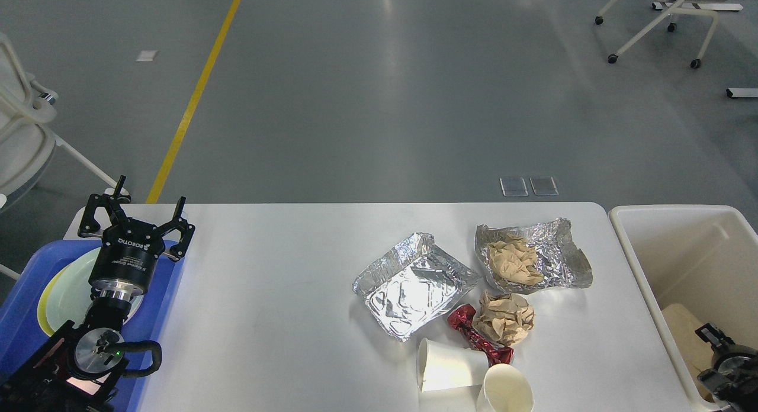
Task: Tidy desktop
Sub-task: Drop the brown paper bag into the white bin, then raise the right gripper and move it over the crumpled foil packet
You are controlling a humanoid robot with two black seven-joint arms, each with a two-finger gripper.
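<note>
Desktop (284, 317) litter looks light and crushable: pinch foil tray (414, 285) by its rim right of left gripper (136, 219), jaws spread empty; right gripper (719, 347) state unclear.

A white counter (266, 317) with rounded corners holds an empty foil tray (411, 285) near its middle. Right of the tray lie a crumpled foil sheet (559, 252) holding brown paper, a loose brown paper ball (504, 318) and a red wrapper (474, 335). Just below the tray, two white paper cups (447, 367) lie tipped over.

tray (26, 335) left | desktop (272, 317) middle | bin (636, 264) right
</note>
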